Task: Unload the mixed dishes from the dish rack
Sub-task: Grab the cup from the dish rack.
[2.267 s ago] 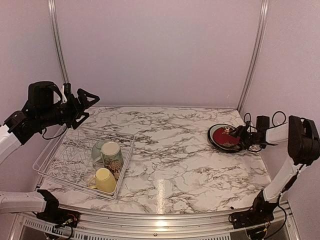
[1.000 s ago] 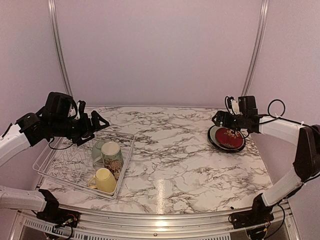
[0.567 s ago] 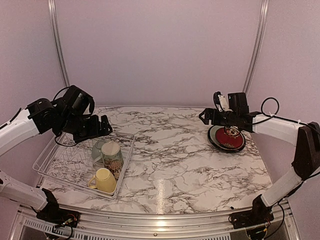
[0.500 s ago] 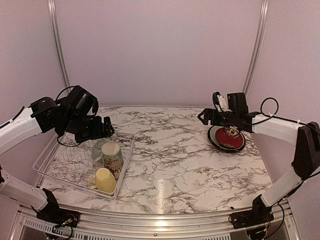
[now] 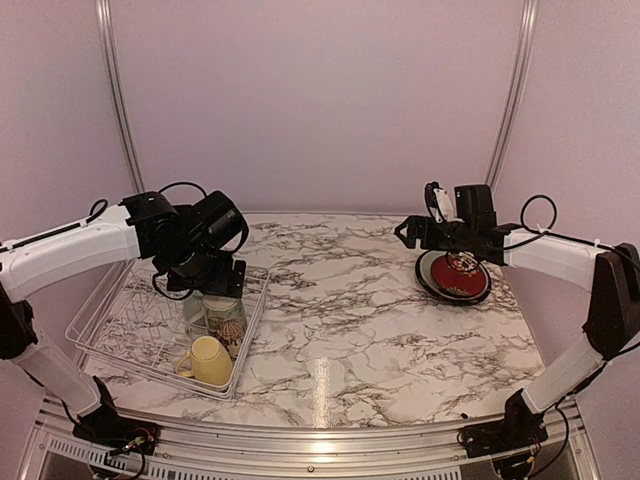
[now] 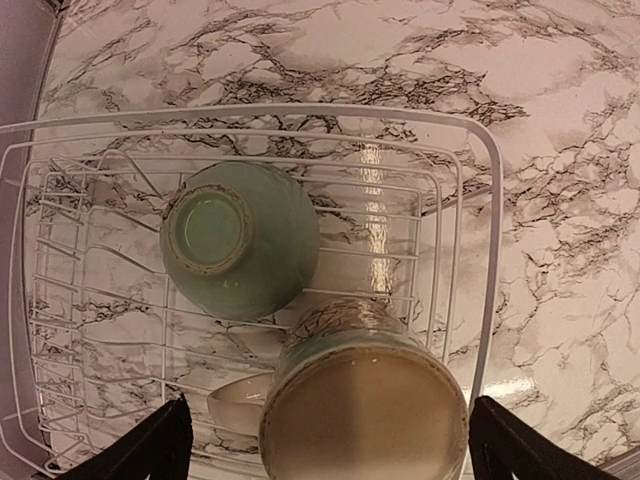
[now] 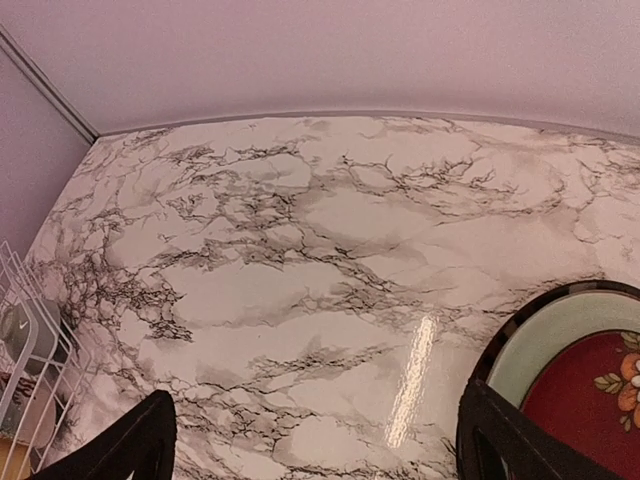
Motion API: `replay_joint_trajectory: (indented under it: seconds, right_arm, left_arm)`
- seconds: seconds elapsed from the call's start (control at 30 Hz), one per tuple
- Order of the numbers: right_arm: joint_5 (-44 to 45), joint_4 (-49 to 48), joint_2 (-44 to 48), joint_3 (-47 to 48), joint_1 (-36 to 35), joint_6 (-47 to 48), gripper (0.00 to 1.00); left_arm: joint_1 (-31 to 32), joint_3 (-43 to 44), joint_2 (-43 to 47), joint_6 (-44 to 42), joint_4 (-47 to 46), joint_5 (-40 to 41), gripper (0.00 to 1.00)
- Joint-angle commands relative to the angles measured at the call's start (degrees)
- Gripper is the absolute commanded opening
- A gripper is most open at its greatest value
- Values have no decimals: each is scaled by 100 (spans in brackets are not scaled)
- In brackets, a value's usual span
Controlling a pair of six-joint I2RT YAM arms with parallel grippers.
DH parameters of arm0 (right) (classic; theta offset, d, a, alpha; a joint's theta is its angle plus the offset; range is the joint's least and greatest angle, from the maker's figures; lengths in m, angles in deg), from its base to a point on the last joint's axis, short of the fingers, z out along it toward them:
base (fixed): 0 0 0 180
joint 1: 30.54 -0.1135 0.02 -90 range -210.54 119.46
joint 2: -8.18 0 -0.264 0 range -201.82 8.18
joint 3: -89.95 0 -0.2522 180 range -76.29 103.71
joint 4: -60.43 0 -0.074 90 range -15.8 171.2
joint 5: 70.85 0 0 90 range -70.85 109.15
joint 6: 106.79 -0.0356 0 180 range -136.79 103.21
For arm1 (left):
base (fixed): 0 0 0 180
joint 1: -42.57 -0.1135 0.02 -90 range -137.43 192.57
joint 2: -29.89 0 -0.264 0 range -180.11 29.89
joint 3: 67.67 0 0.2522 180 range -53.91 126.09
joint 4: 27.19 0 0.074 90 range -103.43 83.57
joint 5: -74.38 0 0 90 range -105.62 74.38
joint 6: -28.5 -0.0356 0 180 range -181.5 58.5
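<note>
The dish rack [image 5: 120,322], a white wire basket, lies at the left of the table. In it an upturned cream floral mug [image 5: 228,318] stands beside an upturned small pale green bowl [image 6: 240,240], and a pale yellow mug [image 5: 208,360] lies nearer the front. My left gripper [image 5: 215,285] hangs open just above the floral mug [image 6: 365,400], one finger on each side. At the right, the dark red patterned plate [image 5: 453,272] rests on the pale green plate [image 7: 550,335] and the black-rimmed plate [image 7: 512,322]. My right gripper [image 5: 405,232] is open and empty, left of that stack.
The rack's rim [image 6: 485,250] runs close to the floral mug's right side, and upright wire prongs fill the rack's left half. The rack's edge [image 7: 20,350] shows at the far left of the right wrist view. Bare marble lies between rack and plates.
My left arm has swung right and down from beside the rack to just over the floral mug. My right gripper lifted off the plates and moved left, then held still.
</note>
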Motion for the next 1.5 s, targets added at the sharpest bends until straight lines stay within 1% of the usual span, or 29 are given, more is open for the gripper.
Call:
replay_joint_trajectory:
  seconds: [0.0,0.13,0.37,0.5,0.7,0.8,0.87,0.97,1.07,1.13,1.27,1.33,1.4,1.47]
  right_arm:
    - [-49,-155,100,55,-44,25,94]
    - [-78,-176,142,33,-52,-6,94]
    - [-129,-183,156,69,-50,-48,94]
    - [-151,-195,153,89,-75,-72,94]
    - [-137,-147,198,98,-129,-68,94]
    - [-126,-139,270,82,-132,-67,94]
    - [-118,-138,293,72,-132,-57,94]
    - [-141,-125,285,93,-129,-49,94]
    - [-152,-111,268,131,-143,-48,94]
    - [-145,-107,267,156,-168,-48,94]
    - [-131,-104,247,239,-302,-41,94]
    - [-118,-70,184,305,-383,-29,94]
    - [-97,-67,130,363,-475,-14,94]
    - [-91,-46,59,428,-559,-29,94]
  left_arm:
    - [45,103,-254,-208,199,-72,99]
    - [45,-30,-255,-225,-43,-168,99]
    - [118,-315,-397,-201,-94,-190,99]
    - [183,-408,-450,-185,-264,-299,99]
    - [207,-486,-556,-208,-442,-255,99]
    - [205,-487,-594,-229,-440,-170,95]
    - [203,-470,-619,-239,-432,-153,89]
    - [207,-458,-524,-211,-405,-125,73]
    - [203,-424,-349,-198,-337,14,64]
    - [210,-271,-243,-209,-196,104,54]
    - [205,47,-43,-264,111,360,42]
    - [203,129,89,-267,138,392,37]
    - [198,201,223,-250,121,382,29]
    - [195,319,323,-259,131,401,24]
